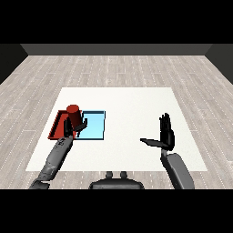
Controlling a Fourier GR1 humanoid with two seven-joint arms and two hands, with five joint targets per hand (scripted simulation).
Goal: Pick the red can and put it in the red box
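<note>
Surface (132,136): plain white, smooth, matt, no grain. Floor (113,68): pale wood planks, visible grain, dull finish. Red can (73,114): smooth, even colour, soft sheen at most. Red tray (56,127) and blue tray (94,127): smooth, flat-coloured, plastic-looking. Forearms (178,169): grey, smooth, satin. Hands (167,136): black, matt.

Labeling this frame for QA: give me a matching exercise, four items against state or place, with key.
Items:
1. red can
2. left hand
3. right hand
4. blue tray

States:
A. open, fingers straight, holding nothing
B. lying right of the red tray
C. curled round the can
D. held upright over the red tray

Pairs: 1-D, 2-C, 3-A, 4-B
</note>
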